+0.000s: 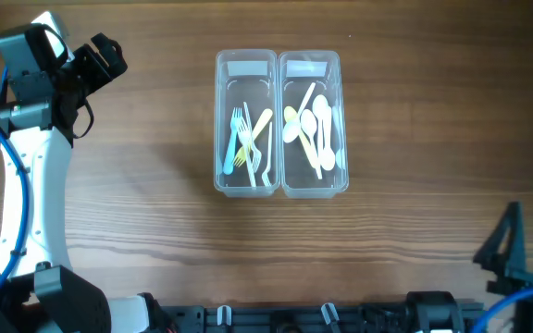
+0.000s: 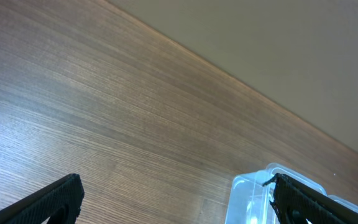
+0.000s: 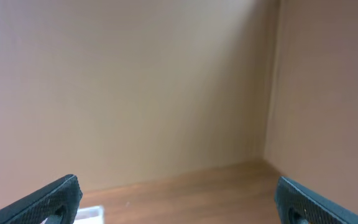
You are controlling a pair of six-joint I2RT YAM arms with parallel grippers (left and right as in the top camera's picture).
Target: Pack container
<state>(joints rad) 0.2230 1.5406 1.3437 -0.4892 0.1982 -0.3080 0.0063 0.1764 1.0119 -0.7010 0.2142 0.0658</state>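
Two clear plastic containers stand side by side at the table's middle. The left container [image 1: 245, 122] holds several forks [image 1: 246, 139], blue, yellow and white. The right container [image 1: 313, 122] holds several white and yellow spoons [image 1: 315, 129]. My left gripper [image 1: 107, 57] is open and empty, raised at the far left, well away from the containers. In the left wrist view its fingers [image 2: 176, 202] frame bare wood, and a corner of the container [image 2: 247, 199] shows. My right gripper [image 1: 505, 242] is at the front right edge, open and empty in the right wrist view [image 3: 179, 202].
The wooden table [image 1: 137, 203] spreads around the containers. A beige wall [image 3: 135, 81] rises behind the table's far edge. A container corner [image 3: 92, 214] shows at the bottom left of the right wrist view.
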